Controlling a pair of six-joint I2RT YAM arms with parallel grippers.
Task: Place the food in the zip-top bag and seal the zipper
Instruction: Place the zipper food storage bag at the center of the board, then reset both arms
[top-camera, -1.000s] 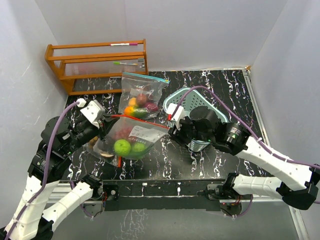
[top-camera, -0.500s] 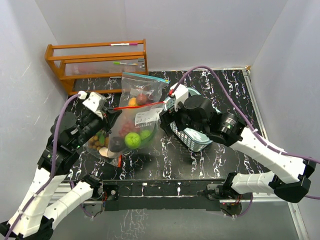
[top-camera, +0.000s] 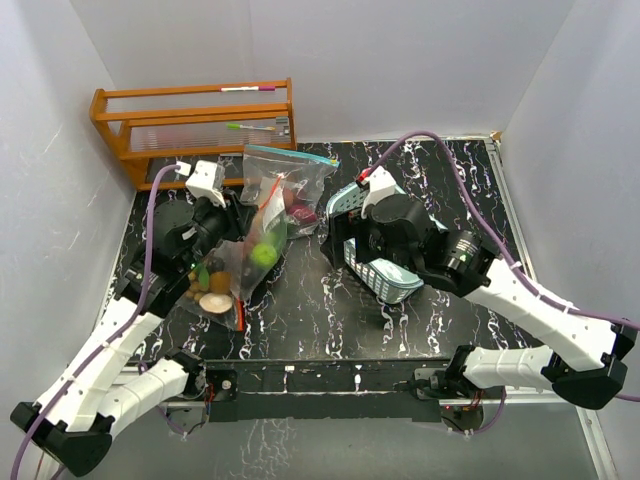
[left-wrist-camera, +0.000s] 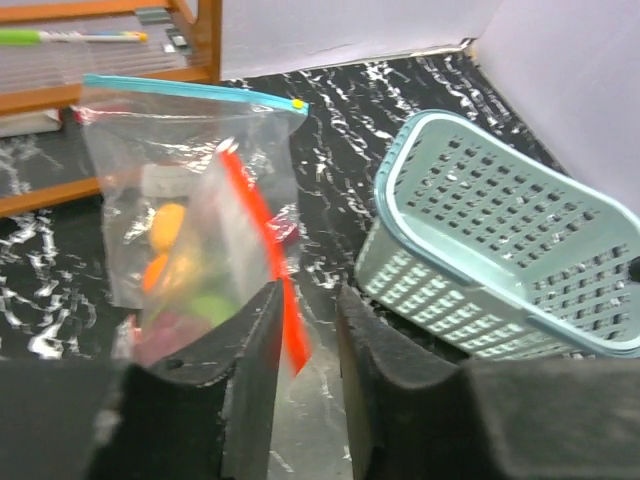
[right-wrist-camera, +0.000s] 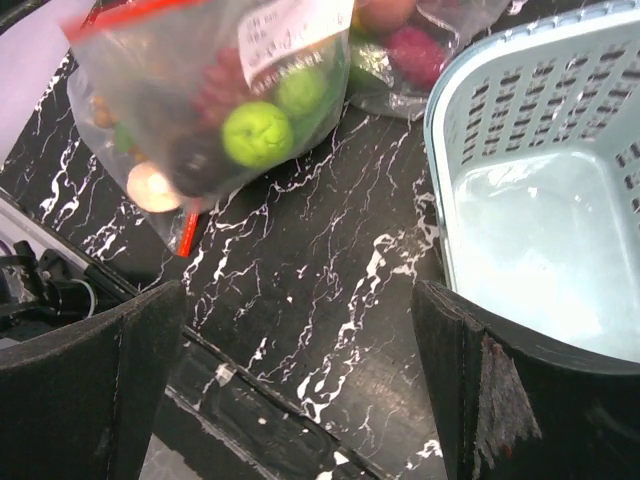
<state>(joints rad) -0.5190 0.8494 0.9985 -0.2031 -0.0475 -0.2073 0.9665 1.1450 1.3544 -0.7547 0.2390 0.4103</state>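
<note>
L claw (left-wrist-camera: 307, 305) slightly parted, lower centre, red zipper (left-wrist-camera: 262, 235) of bag (left-wrist-camera: 215, 240) in the gap; R claw (right-wrist-camera: 298, 340) spread wide, empty; basket (right-wrist-camera: 520, 120) at right.

**Bright, even light; soft wrist views**

Flat white light falls from overhead, and the pale walls (top-camera: 400, 60) bounce it about, so shadows on the black marbled table (top-camera: 330, 310) are faint and short. The top view is crisp throughout. The left wrist view is soft: the red-zipped bag (left-wrist-camera: 215, 260) looks smeared and hazy, and the teal basket (left-wrist-camera: 500, 250) is slightly blurred. In the right wrist view the bag's plastic glints pale and the basket's floor washes out.
</note>
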